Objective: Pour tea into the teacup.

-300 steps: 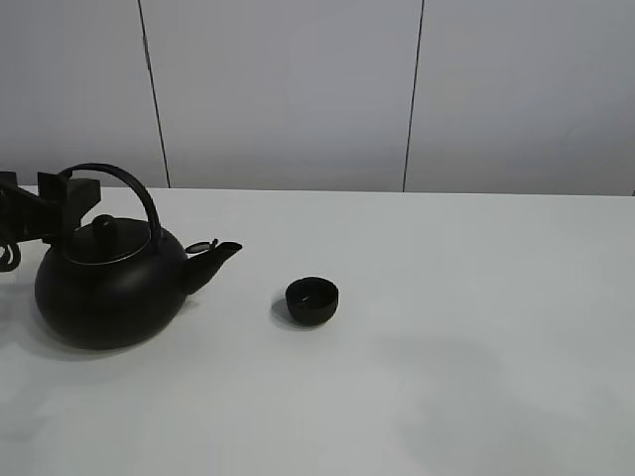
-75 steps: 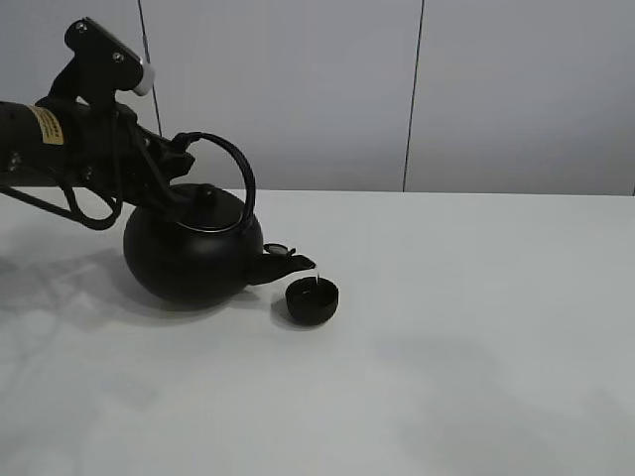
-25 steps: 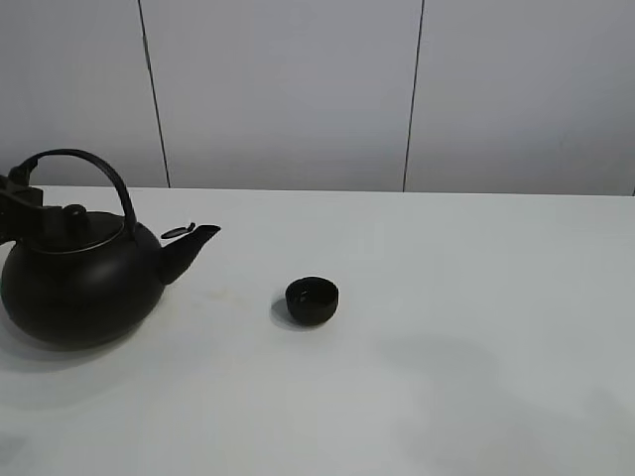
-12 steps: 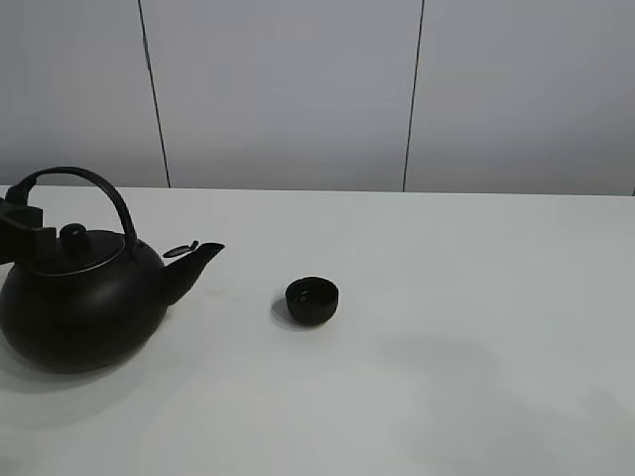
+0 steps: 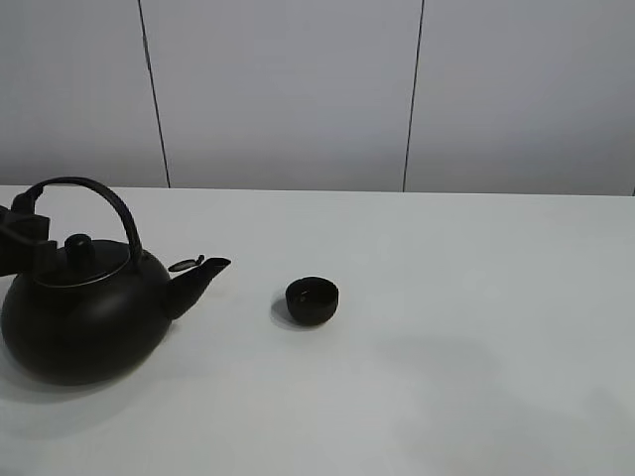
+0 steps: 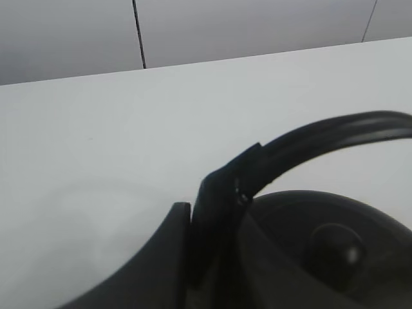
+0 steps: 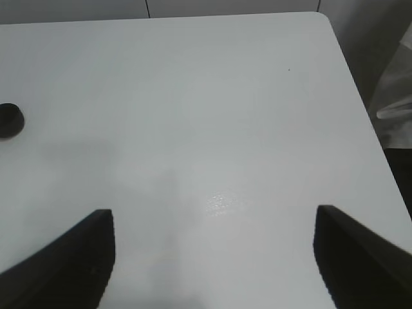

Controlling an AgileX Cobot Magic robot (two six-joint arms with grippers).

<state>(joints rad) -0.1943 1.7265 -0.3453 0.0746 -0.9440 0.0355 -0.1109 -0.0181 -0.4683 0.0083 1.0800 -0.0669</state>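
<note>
- At the lower left of the high view, the black kettle (image 5: 84, 317) sits upright on the white table (image 5: 476, 327), its spout (image 5: 203, 273) aimed toward the centre of the frame, spout flap lifted.
- The left gripper (image 5: 28, 243) shows only at the far left edge, clamped on the arched handle (image 5: 94, 198) near its rear end; in the left wrist view the dark fingers (image 6: 212, 225) pinch the handle (image 6: 335, 132) to the left of the lid knob (image 6: 335, 244).
- The step in hand looks like setting the kettle down. To do it well, the base should rest flat and the kettle stand steady before the grip loosens, and the fingers should open wide enough to clear the handle without tipping the pot.
- The small black teacup (image 5: 313, 300) stands just left of centre in the high view, to the right of the spout tip and apart from it, well away from the left gripper.
- Whether the teacup holds tea cannot be made out; its inside reads only as dark.
- In the right wrist view the right gripper (image 7: 215, 257) hovers over bare table, its two fingertips (image 7: 84, 248) spread wide and grasping nothing; the teacup (image 7: 9, 120) lies at the far left edge of that frame, well apart from it.
</note>
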